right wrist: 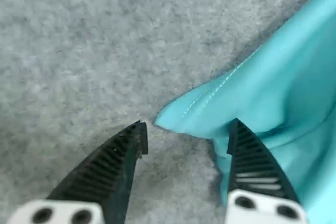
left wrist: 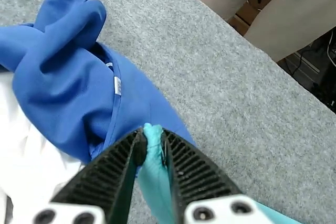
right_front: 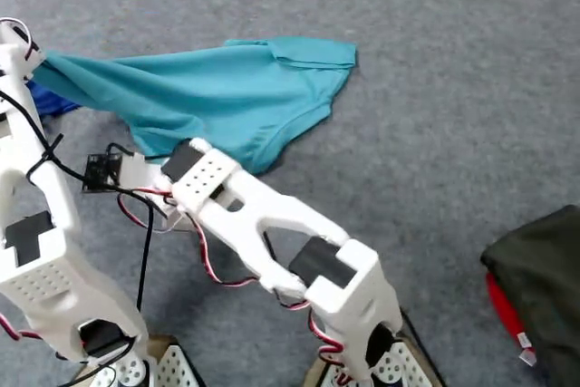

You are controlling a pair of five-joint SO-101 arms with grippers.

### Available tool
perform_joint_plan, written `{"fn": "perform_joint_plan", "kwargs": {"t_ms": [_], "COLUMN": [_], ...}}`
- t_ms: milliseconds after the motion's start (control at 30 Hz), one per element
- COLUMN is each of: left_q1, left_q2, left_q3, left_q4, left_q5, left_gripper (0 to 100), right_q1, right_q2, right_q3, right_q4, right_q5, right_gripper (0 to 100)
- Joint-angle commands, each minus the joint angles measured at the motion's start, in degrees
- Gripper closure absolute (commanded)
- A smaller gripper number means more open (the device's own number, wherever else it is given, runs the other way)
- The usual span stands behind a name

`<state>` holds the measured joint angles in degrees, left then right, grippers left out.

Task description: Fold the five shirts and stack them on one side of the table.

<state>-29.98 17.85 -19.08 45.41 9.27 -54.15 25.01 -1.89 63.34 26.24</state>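
1. One teal short-sleeved cotton shirt (right_front: 227, 97) lies spread over the grey felt desk (right_front: 435, 115). Its long axis runs from a raised end at the desk's left edge to a folded-over end near the middle of the far side.
2. The raised end is in the left pincer (left wrist: 152, 136), whose jaws are clenched on a pinch of teal cloth. They hold it above a crumpled royal-blue shirt (left wrist: 68, 66) with a white cloth (left wrist: 21, 166) beside it.
3. The teal shirt's near edge ends in a loose corner lying flat on the felt. The right pincer (right wrist: 188, 126) hangs over that corner, released, with its jaws wide.
4. The tip of the corner sits in the gap between those jaws. Whether either jaw touches the cloth cannot be told.
5. Most of the shirt lies beyond the right pincer and to one side of it, so a short drop straight down looks enough to take the corner. The right arm is plainly the nearer one.
6. With both points held, the shirt could probably be pulled taut along its long axis before any fold.
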Motion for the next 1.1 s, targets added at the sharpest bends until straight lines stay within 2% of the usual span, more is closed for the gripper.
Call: {"fn": "perform_joint_plan", "kwargs": {"t_ms": [0,200,467,533,700,1067], "left_q1": [-0.97,-0.97,-0.97,-0.97,-0.97,-0.97], "left_q2": [-0.75,-0.75,-0.66,-0.66,-0.66,-0.66], "left_q3": [-0.26,-0.26,-0.26,-0.26,-0.26,-0.26], "left_q4": [-0.97,-0.97,-0.97,-0.97,-0.97,-0.88], "left_q5": [0.09,0.09,0.09,0.09,0.09,0.09], "left_gripper": [98,98,98,98,98,98], "right_q1": [-0.22,2.68,5.14,5.14,5.23,10.07], "right_q2": [1.36,7.25,12.44,13.49,16.48,12.62], "right_q3": [-0.75,-8.40,-15.25,-17.01,-21.76,-37.41], "right_q4": [-2.29,0.26,8.97,10.37,12.92,26.37], "right_q5": [-0.62,-0.70,-0.18,-0.09,-0.53,-0.62], "right_gripper": [74.2,74.3,74.5,78.8,99.8,99.5]}}
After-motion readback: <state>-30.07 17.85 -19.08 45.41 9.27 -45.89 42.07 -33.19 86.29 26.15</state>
